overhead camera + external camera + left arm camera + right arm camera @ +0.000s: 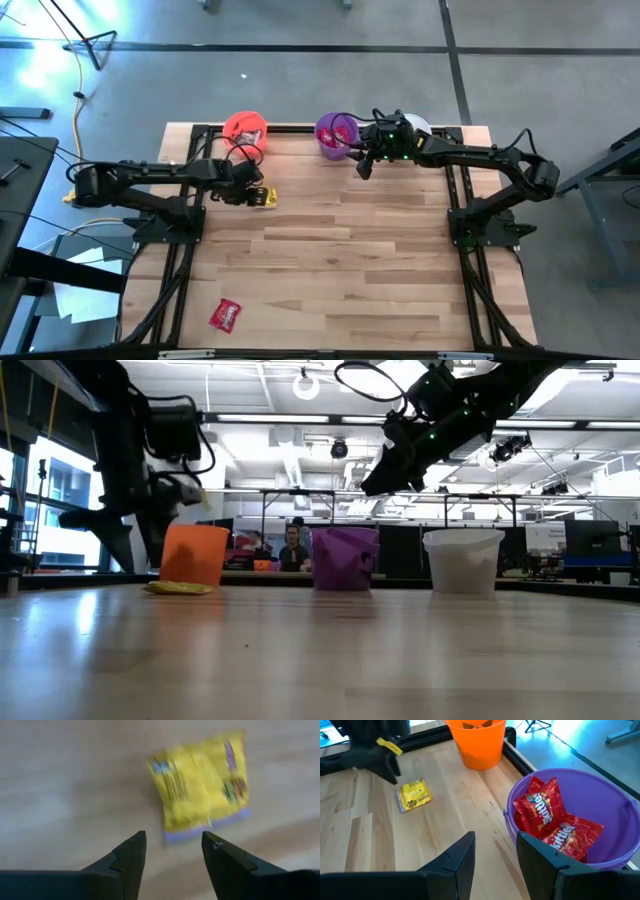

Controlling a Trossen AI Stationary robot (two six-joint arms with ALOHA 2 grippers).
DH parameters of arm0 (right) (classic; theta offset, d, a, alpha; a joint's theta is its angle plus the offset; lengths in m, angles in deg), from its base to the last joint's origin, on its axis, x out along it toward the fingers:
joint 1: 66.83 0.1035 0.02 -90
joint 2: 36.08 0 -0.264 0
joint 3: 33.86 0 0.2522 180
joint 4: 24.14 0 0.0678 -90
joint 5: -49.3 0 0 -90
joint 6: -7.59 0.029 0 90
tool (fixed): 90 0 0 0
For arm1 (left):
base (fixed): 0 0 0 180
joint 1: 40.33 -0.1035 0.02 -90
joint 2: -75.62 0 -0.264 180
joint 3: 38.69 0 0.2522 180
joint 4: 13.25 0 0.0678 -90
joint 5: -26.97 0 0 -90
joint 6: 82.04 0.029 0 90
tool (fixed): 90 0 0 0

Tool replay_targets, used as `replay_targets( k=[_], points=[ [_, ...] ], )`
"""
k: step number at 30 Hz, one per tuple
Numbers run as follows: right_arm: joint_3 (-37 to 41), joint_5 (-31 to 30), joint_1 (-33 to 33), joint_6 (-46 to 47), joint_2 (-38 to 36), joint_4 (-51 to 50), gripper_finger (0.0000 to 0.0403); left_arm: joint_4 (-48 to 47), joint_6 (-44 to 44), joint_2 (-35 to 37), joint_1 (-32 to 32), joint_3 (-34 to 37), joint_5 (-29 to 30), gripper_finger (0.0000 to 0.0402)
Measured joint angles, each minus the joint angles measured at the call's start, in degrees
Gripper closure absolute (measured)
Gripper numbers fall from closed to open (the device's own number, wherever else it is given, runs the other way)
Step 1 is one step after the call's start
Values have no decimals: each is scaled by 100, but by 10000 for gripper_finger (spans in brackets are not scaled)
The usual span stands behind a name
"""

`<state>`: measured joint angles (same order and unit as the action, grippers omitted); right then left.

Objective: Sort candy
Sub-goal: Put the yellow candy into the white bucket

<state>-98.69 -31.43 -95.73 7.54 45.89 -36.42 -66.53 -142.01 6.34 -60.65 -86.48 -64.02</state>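
Observation:
A yellow candy packet lies flat on the wooden table, in front of the orange cup. My left gripper points down just above the table, open, a little short of the yellow packet and touching nothing. My right gripper hangs partly closed and empty in the air beside the purple cup, which holds two red candy packets. A third red packet lies flat near the table's near left corner.
The orange cup, purple cup and white cup stand in a row along the far edge. The right arm partly covers the white cup from above. Bare wood fills the table's middle and near right.

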Motion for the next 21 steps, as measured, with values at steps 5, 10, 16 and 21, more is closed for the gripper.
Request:
replay_targets(
  k=[5, 10, 16, 21],
  points=[
    [0, 20, 0, 2, 0, 0, 265, 454, 207, -243, -249, 137, 399, 196],
    [0, 20, 0, 2, 0, 0, 265, 1147, 346, -608, -330, 261, 195, 191],
    [0, 18, 0, 151, 2, 0, 265, 1326, 322, -959, -330, 237, 197, 219],
    [0, 18, 0, 153, 1, 1, 265, 1342, 514, -985, -330, 247, 200, 297]
  ],
)
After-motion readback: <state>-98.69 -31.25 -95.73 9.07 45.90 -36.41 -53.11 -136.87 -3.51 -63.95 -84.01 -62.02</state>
